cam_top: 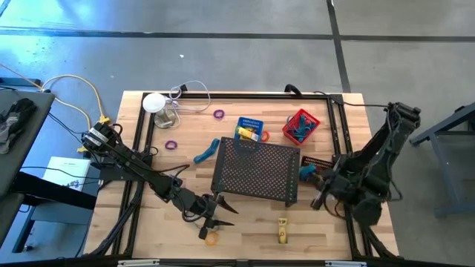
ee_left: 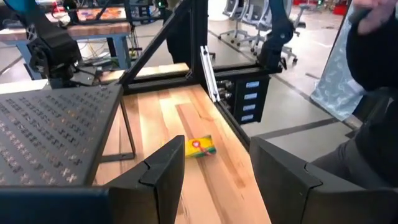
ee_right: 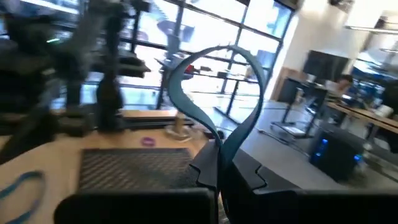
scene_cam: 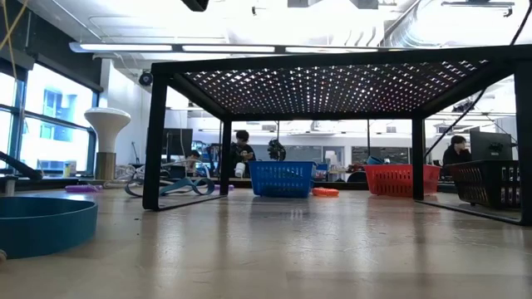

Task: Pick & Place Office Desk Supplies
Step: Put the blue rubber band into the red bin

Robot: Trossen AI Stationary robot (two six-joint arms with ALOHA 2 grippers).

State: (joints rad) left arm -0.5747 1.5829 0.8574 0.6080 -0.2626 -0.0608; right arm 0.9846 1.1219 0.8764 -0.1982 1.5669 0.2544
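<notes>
Right end effector [ee_right: 219, 171] — clenched on a blue band [ee_right: 211, 99], just beside the mesh tray's [cam_top: 256, 172] right edge. The band stands up from the fingers as a tall loop, long axis running away from the wrist. Judged step: carry it to a basket; best lifted clear of the tray rim before release.

Left end effector [cam_top: 214, 220] — released, at the bench's [cam_top: 245, 230] near edge, over an orange ring [cam_top: 212, 237]. Yellow box [ee_left: 199, 147] lies ahead, long axis across the planks.
</notes>
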